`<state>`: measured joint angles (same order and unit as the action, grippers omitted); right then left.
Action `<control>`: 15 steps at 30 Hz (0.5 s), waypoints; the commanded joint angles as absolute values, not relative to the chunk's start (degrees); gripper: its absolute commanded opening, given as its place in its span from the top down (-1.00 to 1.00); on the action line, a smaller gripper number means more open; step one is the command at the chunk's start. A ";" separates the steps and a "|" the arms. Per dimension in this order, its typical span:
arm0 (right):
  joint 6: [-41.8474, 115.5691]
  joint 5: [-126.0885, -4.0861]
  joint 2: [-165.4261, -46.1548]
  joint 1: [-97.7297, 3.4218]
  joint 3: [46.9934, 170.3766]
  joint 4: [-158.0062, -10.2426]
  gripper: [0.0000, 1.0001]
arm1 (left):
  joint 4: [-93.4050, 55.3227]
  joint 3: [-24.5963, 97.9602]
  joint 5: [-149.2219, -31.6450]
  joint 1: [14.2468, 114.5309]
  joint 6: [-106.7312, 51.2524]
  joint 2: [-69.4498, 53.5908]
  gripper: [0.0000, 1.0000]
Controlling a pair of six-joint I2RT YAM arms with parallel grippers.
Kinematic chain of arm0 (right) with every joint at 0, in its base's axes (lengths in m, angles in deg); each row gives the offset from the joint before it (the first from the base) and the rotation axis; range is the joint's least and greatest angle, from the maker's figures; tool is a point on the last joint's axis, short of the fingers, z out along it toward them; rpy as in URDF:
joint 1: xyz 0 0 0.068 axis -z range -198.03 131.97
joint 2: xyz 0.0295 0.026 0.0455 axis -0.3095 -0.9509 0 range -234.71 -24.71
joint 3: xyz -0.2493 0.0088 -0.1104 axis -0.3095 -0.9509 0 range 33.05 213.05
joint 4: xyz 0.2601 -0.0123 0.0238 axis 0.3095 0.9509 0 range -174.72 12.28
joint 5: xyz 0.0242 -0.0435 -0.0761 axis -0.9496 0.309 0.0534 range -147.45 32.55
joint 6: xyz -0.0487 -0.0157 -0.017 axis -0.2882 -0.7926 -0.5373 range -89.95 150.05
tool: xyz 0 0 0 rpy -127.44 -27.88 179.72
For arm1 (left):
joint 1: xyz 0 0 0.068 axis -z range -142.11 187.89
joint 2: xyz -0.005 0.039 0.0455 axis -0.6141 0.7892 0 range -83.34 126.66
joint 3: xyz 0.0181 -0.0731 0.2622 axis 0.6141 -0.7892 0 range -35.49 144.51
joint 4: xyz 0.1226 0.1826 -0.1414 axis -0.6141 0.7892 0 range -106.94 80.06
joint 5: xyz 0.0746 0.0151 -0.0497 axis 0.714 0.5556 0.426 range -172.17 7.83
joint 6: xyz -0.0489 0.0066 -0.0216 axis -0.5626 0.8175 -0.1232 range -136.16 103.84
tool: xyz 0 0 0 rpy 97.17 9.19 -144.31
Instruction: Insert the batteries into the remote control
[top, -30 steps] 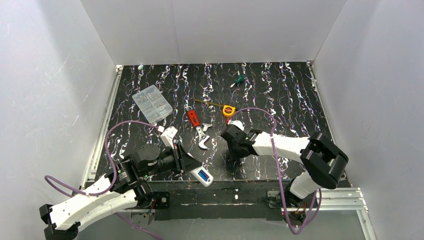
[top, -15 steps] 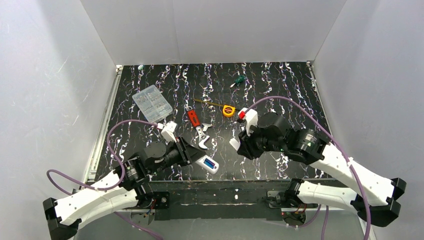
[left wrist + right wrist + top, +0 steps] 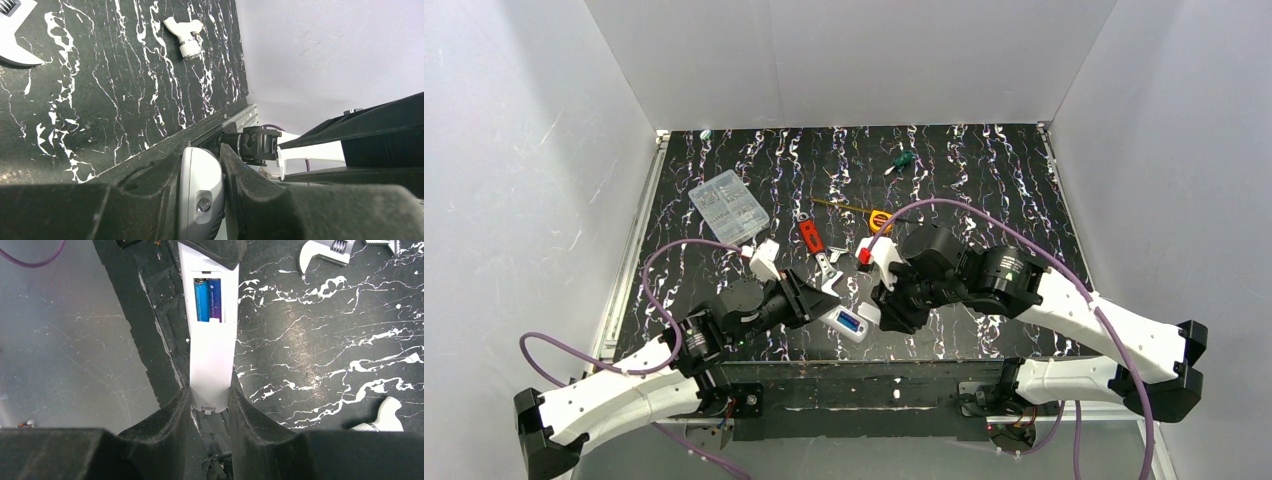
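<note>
Remote control (image 3: 210, 355) hangs in the air over the near edge of the table (image 3: 325, 340), held by the left arm alone. In the right wrist view its long axis runs straight from 6 o'clock to 12 o'clock. The battery cover sits between the fingers of the right gripper (image 3: 210, 400), and the remote's far end disappears under the other gripper at 12 o'clock. Its back faces us with the compartment uncovered, and the batteries (image 3: 207, 300) lie side by side inside it, parallel to that axis, in the half toward 12 o'clock.

From above, the left gripper (image 3: 819, 308) is at the handset's 9 o'clock side and the right gripper at its 3 o'clock side. Only the left arm is on it; the right one holds the cover up to it.

We read the left gripper as clamped tight on the remote's edge, one finger on each flat face. The right gripper is closed only partway, to the battery cover's width, and its pads seem to bear on both long sides. We judge that the cells are seated. We can see the white cover in the right gripper.
</note>
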<state>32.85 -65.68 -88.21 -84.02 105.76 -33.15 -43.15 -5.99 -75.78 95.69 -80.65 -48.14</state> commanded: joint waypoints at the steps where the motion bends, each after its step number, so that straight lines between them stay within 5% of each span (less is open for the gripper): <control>1: 30.22 -67.03 -88.48 -84.86 109.91 -33.05 0.52 | -47.38 -3.74 -75.30 95.55 -83.11 -47.81 1.00; 15: 25.19 -68.47 -94.58 -85.36 116.45 -27.07 0.54 | -53.19 -4.00 -75.45 95.55 -89.32 -45.17 1.00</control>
<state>27.24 -67.53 -93.31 -84.96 112.91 -29.74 -48.40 -5.95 -75.95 95.69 -87.36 -45.05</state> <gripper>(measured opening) 0.380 0.249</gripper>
